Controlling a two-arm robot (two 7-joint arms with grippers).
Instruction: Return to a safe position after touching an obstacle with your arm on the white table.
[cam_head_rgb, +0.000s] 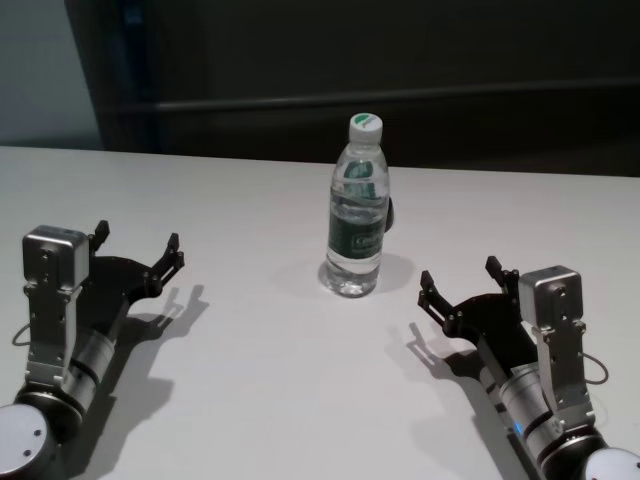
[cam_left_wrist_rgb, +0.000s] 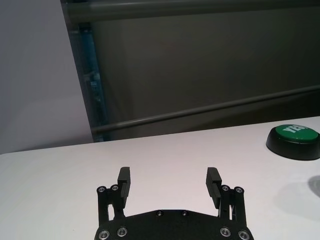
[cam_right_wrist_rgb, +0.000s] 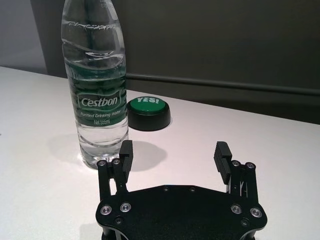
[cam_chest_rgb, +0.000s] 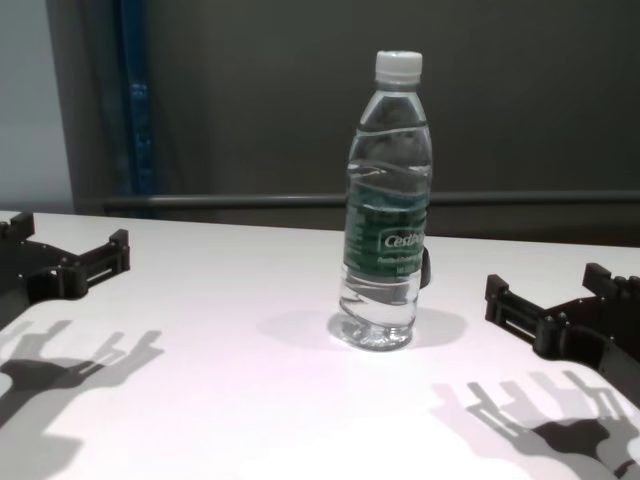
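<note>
The obstacle, a clear water bottle (cam_head_rgb: 357, 215) with a white cap and a dark green "Cestbon" label, stands upright mid-table on the white table (cam_head_rgb: 250, 380). My left gripper (cam_head_rgb: 138, 245) hovers low over the near left of the table, open and empty, well apart from the bottle. My right gripper (cam_head_rgb: 460, 272) is at the near right, open and empty, a short way right of the bottle's base. In the right wrist view the bottle (cam_right_wrist_rgb: 97, 90) rises just beyond one fingertip of that gripper (cam_right_wrist_rgb: 174, 148), not touching. The chest view shows the bottle (cam_chest_rgb: 388, 220) between both grippers.
A small dark dome button with a green "YES!" top (cam_right_wrist_rgb: 148, 111) sits just behind the bottle, also seen in the left wrist view as the button (cam_left_wrist_rgb: 295, 136). A dark wall with horizontal rails runs behind the table's far edge.
</note>
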